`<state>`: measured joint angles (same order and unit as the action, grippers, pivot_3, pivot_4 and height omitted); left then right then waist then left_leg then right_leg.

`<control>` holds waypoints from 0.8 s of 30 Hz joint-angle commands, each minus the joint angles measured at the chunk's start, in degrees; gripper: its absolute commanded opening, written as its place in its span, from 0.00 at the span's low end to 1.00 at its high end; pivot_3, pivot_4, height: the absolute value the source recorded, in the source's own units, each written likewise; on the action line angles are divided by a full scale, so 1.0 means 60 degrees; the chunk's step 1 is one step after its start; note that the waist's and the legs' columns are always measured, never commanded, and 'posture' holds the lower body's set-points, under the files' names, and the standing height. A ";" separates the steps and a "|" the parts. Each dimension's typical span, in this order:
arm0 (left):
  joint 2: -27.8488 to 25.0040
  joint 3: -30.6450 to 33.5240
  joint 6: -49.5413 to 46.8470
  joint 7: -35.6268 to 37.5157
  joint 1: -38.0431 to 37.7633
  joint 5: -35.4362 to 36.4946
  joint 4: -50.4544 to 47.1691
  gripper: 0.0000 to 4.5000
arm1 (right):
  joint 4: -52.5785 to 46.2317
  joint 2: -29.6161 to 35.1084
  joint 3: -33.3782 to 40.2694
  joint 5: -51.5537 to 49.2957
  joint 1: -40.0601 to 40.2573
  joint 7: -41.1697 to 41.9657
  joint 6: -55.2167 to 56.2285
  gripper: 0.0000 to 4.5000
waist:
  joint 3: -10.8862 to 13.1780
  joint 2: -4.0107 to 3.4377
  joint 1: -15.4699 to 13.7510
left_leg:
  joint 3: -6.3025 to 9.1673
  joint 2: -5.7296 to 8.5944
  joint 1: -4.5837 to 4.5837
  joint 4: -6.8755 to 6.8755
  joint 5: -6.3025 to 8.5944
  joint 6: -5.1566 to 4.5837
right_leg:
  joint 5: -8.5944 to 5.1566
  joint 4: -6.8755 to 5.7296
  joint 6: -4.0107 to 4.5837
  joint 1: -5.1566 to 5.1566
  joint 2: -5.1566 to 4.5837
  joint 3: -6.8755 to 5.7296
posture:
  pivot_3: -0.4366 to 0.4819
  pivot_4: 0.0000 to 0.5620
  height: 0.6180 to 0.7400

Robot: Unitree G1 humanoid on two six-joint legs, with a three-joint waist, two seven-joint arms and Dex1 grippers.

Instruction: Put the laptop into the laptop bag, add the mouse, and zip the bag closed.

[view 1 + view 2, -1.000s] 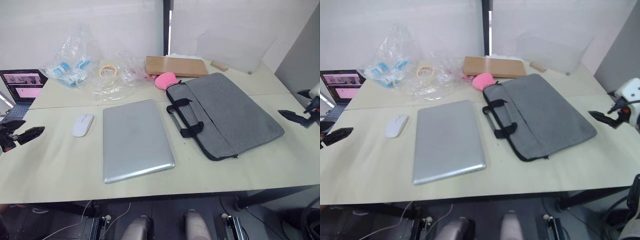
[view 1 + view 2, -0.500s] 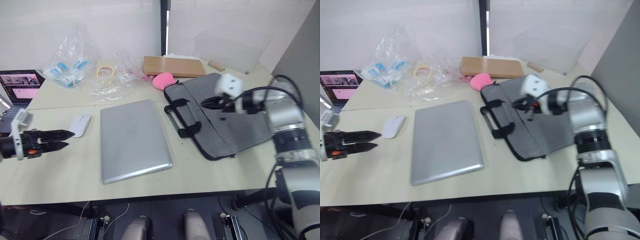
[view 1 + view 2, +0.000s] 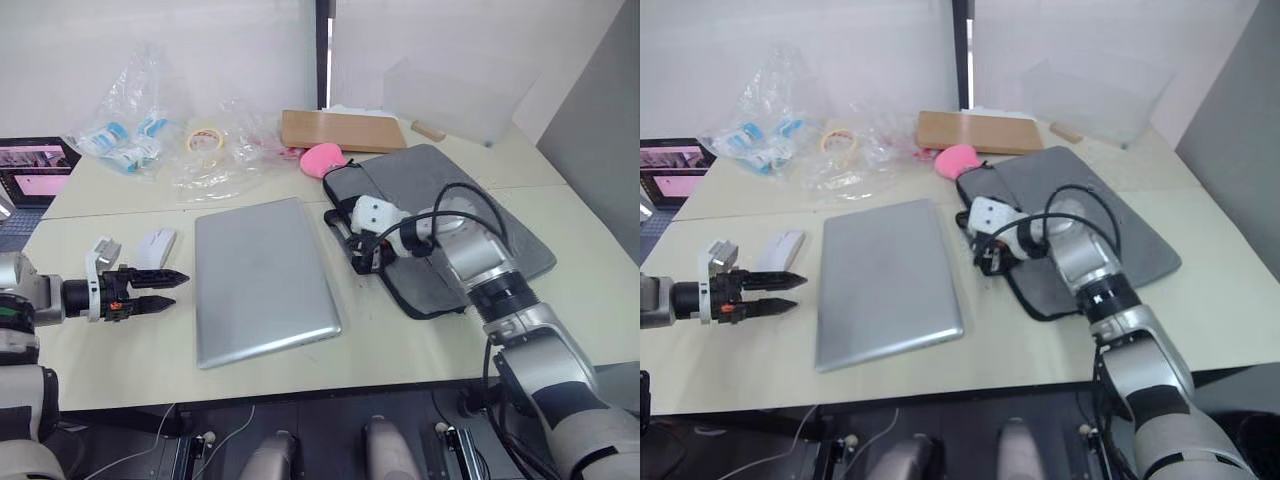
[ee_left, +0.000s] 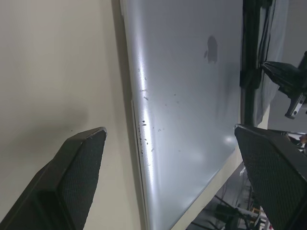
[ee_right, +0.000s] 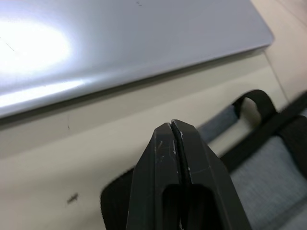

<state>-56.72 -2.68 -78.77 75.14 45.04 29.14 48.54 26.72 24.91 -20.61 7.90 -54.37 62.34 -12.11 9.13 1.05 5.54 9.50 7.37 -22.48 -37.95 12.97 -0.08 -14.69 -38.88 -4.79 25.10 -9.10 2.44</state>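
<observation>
The silver-grey laptop lies shut and flat on the table's middle. Right of it lies the grey laptop bag, its black handles toward the laptop. The white mouse rests left of the laptop. My left gripper is open, low over the table just in front of the mouse, pointing at the laptop's left edge. My right gripper is shut with nothing between its fingers, hovering over the bag's handles by the laptop's right edge.
A small dark laptop with a pink screen sits at the far left. Plastic bags, a tape roll, a pink soft object, a cardboard box and a clear plastic tub line the back.
Both arms have swung in from the table's sides. The right gripper shut and moved across the bag to its handles. The left gripper advanced toward the laptop's left edge.
</observation>
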 commanded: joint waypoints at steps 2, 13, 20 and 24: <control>0.0377 0.0284 0.0827 -0.0400 0.0294 -0.0394 0.0725 1.00 | 0.0711 -0.0411 -0.0198 0.0345 -0.0261 -0.0477 0.0563 0.01 | -0.0002 0.0004 -0.0011 | 0.0000 -0.0001 0.0002 -0.0001 0.0000 0.0000 | 0.0003 0.0001 0.0006 -0.0002 0.0002 -0.0001 | 0.48 0.27 1.00; 0.0965 0.0147 0.0901 -0.0115 0.0548 -0.0745 0.1022 1.00 | 0.1843 -0.1205 -0.0599 0.0839 -0.0554 -0.0687 0.1198 0.01 | -0.0003 0.0004 -0.0028 | 0.0008 -0.0030 0.0030 -0.0001 0.0001 -0.0003 | 0.0018 -0.0017 0.0028 -0.0019 0.0042 -0.0002 | 0.48 0.27 1.00; 0.1413 0.0202 0.0561 0.0020 0.0854 -0.0710 0.0873 1.00 | 0.1696 -0.1980 -0.0586 0.0778 -0.0630 -0.0829 0.1336 0.01 | -0.0004 0.0005 0.0006 | 0.0012 -0.0035 0.0031 0.0000 -0.0002 0.0002 | 0.0025 -0.0019 0.0037 -0.0016 0.0050 -0.0001 | 0.48 0.27 1.00; 0.1472 0.0258 0.0204 0.0119 0.0892 -0.0510 0.0492 1.00 | 0.1600 -0.2140 -0.0660 0.0829 -0.0598 -0.0910 0.1351 0.01 | -0.0004 0.0005 0.0010 | 0.0014 -0.0041 0.0032 0.0000 -0.0003 0.0005 | 0.0027 -0.0023 0.0041 -0.0012 0.0058 0.0000 | 0.48 0.27 1.00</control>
<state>-49.82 -1.08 -75.56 74.38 49.60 24.27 53.97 38.86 15.07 -24.37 13.89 -56.32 57.19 -6.13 9.11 1.08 5.60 9.58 7.13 -22.29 -37.94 12.95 -0.06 -14.52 -39.01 -4.55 25.02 -8.75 2.44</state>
